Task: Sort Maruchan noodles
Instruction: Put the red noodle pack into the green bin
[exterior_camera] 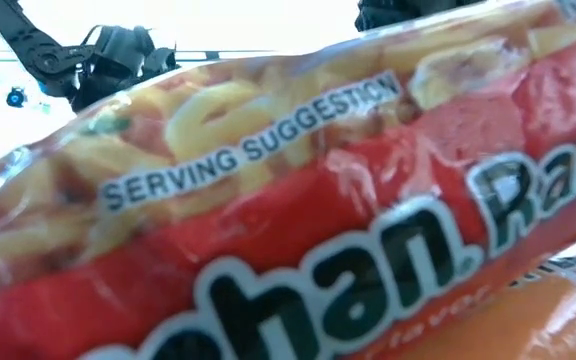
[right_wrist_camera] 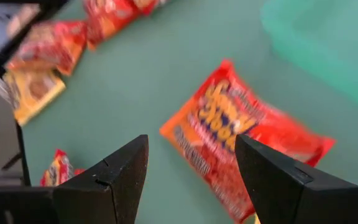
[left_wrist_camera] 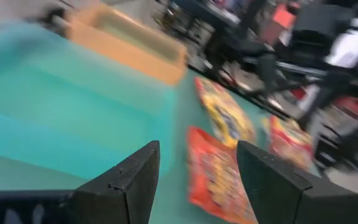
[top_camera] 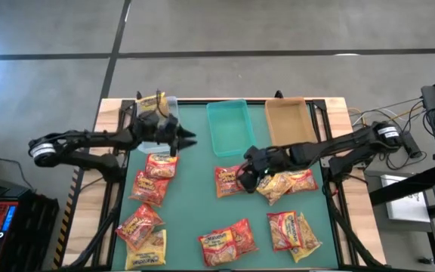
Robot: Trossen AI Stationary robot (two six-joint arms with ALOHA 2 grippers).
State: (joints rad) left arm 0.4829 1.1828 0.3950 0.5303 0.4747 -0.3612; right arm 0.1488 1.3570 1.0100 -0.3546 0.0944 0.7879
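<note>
Several red, orange-red and yellow Maruchan noodle packets lie flat on the green table mat (top_camera: pixel 195 204). One yellow packet (top_camera: pixel 151 103) sits in the clear tray (top_camera: pixel 174 107) at the far left. My left gripper (top_camera: pixel 189 140) (left_wrist_camera: pixel 197 146) hovers open between the clear tray and the teal tray (top_camera: pixel 229 125), holding nothing. My right gripper (top_camera: pixel 242 180) (right_wrist_camera: pixel 191 140) stands open at mid-table, well above the table, with an orange-red packet (top_camera: pixel 227 180) (right_wrist_camera: pixel 247 140) ahead of its fingers. Nothing is between those fingers.
A tan tray (top_camera: pixel 287 121) stands right of the teal one at the far edge. Packets lie in clusters at the left (top_camera: pixel 149 187), near middle (top_camera: pixel 229 240) and right (top_camera: pixel 293 230). One red packet (exterior_camera: pixel 298 230) fills the low view.
</note>
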